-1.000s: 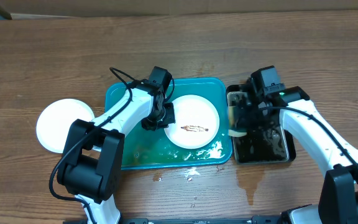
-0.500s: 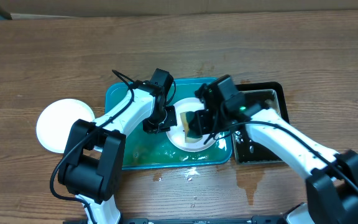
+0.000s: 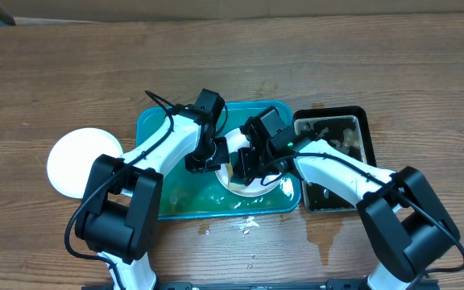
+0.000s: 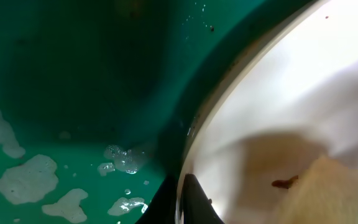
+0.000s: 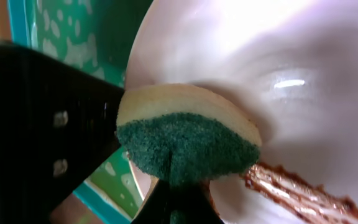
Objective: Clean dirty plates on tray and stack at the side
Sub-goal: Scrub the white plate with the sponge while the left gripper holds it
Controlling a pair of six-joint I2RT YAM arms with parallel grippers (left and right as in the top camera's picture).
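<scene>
Two tools meet at the dirty white plate (image 4: 291, 81), which lies in the teal tray (image 3: 188, 205). We see the left tool (image 3: 207, 160) clamped on its left rim. The right tool (image 3: 244, 165) is clamped on a yellow-and-green sponge (image 5: 185, 140) set against the plate beside a brown smear (image 5: 291, 190). A second white plate (image 3: 79, 161) sits on the desk (image 3: 55, 72), left of the tray.

A white plate (image 4: 291, 93) lay in a teal tray (image 4: 73, 74) dotted with foam (image 4: 39, 180); dark fingertips (image 4: 197, 205) straddled the plate's rim.
</scene>
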